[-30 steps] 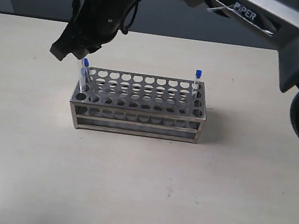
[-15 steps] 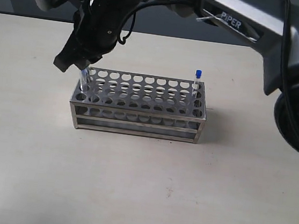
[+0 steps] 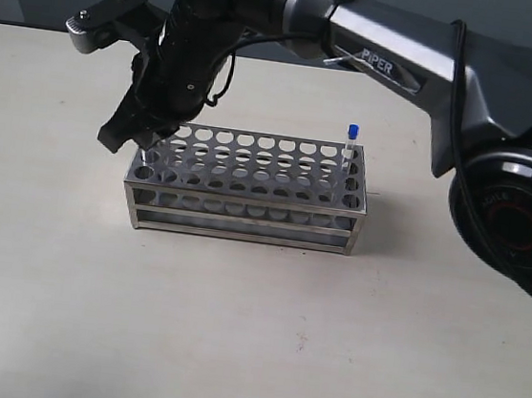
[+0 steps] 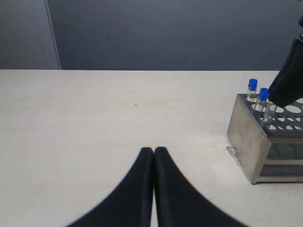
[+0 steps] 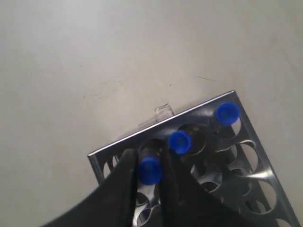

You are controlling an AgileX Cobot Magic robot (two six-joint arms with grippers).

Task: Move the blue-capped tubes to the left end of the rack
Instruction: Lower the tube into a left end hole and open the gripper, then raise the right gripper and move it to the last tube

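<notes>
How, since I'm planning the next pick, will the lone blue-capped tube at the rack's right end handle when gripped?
The lone tube looks thin and clear, so probably light, stiff and breakable if squeezed. Its smooth wall may slip. Standing upright in the rack, it should lift straight out; laid flat it would likely roll.

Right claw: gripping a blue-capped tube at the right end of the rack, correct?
No, wrong end. The right claw grips a blue-capped tube at the left end of the rack; the exterior view shows it.
</notes>
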